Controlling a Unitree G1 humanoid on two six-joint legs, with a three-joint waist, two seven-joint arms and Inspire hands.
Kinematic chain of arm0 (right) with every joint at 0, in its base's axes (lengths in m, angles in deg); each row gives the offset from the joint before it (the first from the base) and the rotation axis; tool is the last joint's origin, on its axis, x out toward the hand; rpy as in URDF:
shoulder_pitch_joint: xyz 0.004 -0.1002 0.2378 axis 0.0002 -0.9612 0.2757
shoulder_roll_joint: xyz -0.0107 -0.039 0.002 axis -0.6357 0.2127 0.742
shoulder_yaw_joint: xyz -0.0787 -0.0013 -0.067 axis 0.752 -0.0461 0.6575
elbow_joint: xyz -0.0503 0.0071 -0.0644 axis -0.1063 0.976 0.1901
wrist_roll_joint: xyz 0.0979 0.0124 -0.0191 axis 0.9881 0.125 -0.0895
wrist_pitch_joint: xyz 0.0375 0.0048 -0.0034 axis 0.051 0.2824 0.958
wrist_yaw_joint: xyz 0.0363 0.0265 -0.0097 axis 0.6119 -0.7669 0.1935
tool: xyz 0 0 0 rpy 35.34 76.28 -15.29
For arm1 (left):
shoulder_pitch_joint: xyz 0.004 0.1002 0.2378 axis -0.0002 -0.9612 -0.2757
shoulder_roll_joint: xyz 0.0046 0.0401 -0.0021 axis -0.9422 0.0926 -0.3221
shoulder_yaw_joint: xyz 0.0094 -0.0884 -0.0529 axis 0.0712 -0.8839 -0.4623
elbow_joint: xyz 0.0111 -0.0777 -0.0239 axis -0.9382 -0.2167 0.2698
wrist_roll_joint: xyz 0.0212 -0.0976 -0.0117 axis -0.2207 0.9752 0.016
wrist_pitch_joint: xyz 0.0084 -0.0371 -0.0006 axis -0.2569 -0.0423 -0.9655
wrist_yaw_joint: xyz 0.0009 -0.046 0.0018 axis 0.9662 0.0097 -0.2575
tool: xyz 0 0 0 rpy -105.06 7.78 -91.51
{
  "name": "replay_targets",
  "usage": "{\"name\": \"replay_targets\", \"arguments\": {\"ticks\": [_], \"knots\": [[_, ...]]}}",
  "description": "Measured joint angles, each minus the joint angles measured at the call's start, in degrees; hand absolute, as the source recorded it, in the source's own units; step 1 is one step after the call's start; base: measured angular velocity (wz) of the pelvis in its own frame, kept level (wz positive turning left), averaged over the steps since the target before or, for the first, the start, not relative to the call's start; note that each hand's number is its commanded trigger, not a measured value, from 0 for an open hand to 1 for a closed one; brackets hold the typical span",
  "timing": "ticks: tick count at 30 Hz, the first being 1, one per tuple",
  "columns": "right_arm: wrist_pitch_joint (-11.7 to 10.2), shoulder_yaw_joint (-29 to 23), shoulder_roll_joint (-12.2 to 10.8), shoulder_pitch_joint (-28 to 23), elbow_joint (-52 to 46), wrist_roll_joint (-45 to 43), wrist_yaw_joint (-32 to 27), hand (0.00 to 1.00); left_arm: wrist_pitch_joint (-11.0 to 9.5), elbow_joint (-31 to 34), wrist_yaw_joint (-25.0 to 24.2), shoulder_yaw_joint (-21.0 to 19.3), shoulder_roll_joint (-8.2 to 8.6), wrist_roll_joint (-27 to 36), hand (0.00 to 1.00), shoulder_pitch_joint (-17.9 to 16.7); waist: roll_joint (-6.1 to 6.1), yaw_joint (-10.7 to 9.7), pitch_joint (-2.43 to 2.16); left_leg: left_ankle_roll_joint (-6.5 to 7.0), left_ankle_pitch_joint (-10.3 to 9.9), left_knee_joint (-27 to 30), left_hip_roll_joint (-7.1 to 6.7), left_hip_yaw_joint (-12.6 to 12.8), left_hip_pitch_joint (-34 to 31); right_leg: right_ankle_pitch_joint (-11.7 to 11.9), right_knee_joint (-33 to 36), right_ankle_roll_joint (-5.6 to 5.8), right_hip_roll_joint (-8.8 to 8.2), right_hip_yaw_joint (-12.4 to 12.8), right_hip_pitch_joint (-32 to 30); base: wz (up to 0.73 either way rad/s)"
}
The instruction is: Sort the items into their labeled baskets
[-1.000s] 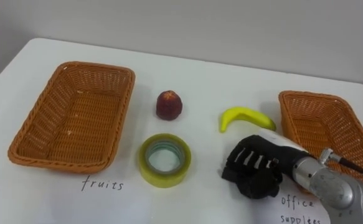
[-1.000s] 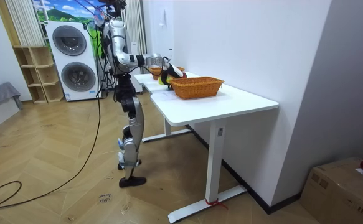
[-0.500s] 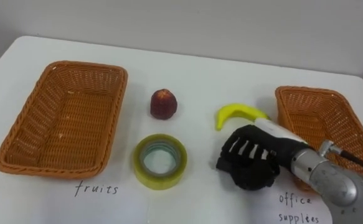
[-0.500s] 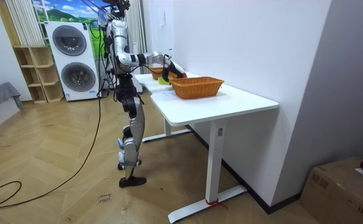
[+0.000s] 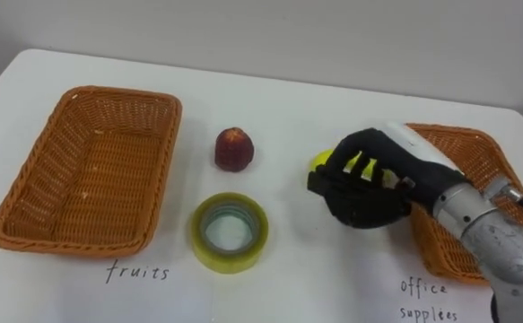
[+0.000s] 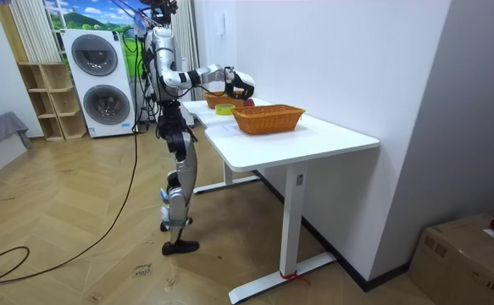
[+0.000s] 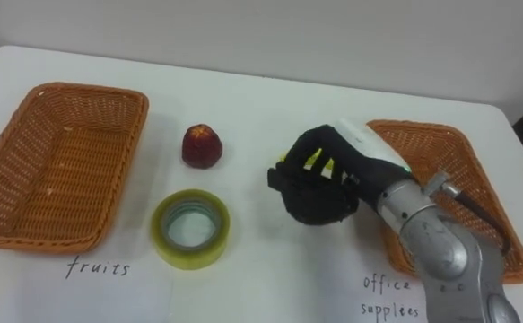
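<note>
The right hand has its fingers curled round a black object, over the white bench beside the office basket. A red fruit and a tape roll lie between it and the fruits basket.

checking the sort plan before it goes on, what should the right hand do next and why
Probably swing the right hand right, over the office basket. Its fingers are curled round a black object, and that basket lies just to the right.
</note>
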Motion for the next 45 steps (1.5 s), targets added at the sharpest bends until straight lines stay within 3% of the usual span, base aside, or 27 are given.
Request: {"name": "replay_targets", "arguments": {"ticks": [10, 12, 16, 25, 29, 35, 40, 45], "knots": [[0.3, -3.0, 0.5, 2.1, -2.1, 0.1, -3.8, 1.0, 1.1, 0.0, -1.5, -2.1, 0.66, 0.0, 0.0, -0.1, 0.44, -0.4, -0.32, 0.0, 0.0, 0.0, 0.04, 0.7, 0.0, 0.0, 0.2, 0.01, 0.0, 0.2, -0.3, -0.02], [0.3, -4.3, 0.5, 2.2, -2.7, 0.1, -4.3, 1.0, 1.3, 0.0, -1.7, -2.5, 1.36, 0.0, 0.0, -0.1, 0.54, -0.8, -0.59, 0.0, 0.0, 0.1, 0.03, 0.7, 0.1, 0.0, 0.2, 0.01, -0.02, 0.2, -0.2, 0.0], [0.3, -5.5, 0.5, 3.4, -2.8, 0.1, -6.6, 1.0, 1.6, 0.0, -1.8, -3.1, 2.04, 0.0, 0.0, -0.8, 0.5, -1.5, -0.58, 0.01, 0.0, 0.0, 0.05, 0.7, 0.9, 0.0, 0.1, 0.01, 0.01, 0.3, 0.3, 0.0], [-0.1, -12.2, 2.0, 3.2, -2.8, 2.4, -10.8, 1.0, 1.4, -1.1, -1.8, -8.8, 2.49, -0.1, 0.0, -1.1, -0.78, -2.4, -0.07, -0.03, 0.0, -0.2, 0.08, 0.4, 0.6, 0.0, 0.0, 0.01, 0.06, 0.2, 0.4, 0.0], [-0.4, -13.8, 2.4, 2.3, -2.7, 2.5, -13.4, 1.0, 1.4, -1.0, -1.8, -9.6, 2.46, -0.1, 0.0, -1.9, -1.37, -2.9, -0.43, -0.03, 0.0, -0.1, 0.08, 0.6, 0.5, 0.0, 0.1, 0.01, 0.06, 0.0, 0.2, 0.0], [-1.8, -13.9, 2.6, 0.5, -1.2, 2.5, -18.2, 1.0, 1.4, -1.0, -1.7, -9.6, 2.41, -0.1, 0.0, -2.1, -1.58, -3.2, -0.58, -0.02, 0.0, 0.0, 0.03, 0.5, 0.5, 0.0, 0.1, 0.01, -0.03, 0.0, 0.4, 0.0], [-1.8, -13.9, 2.6, -0.8, -0.6, 2.5, -20.7, 1.0, 1.5, -0.4, -1.2, -9.6, 2.41, -0.1, 0.0, -1.6, -0.97, -4.1, -0.47, -0.02, 0.0, 0.0, 0.07, 0.6, 0.5, 0.0, 0.1, 0.02, 0.0, 0.0, 0.3, 0.0], [-1.7, -14.3, 2.6, -0.9, 1.6, 2.0, -22.4, 1.0, 1.6, -0.4, -1.2, -9.5, 2.42, -1.2, 0.0, -1.5, 0.2, -4.5, -0.72, -0.03, 0.0, -0.1, 0.11, 0.8, 0.9, 0.0, 0.2, 0.02, 0.03, 0.1, 0.3, -0.04]]}}
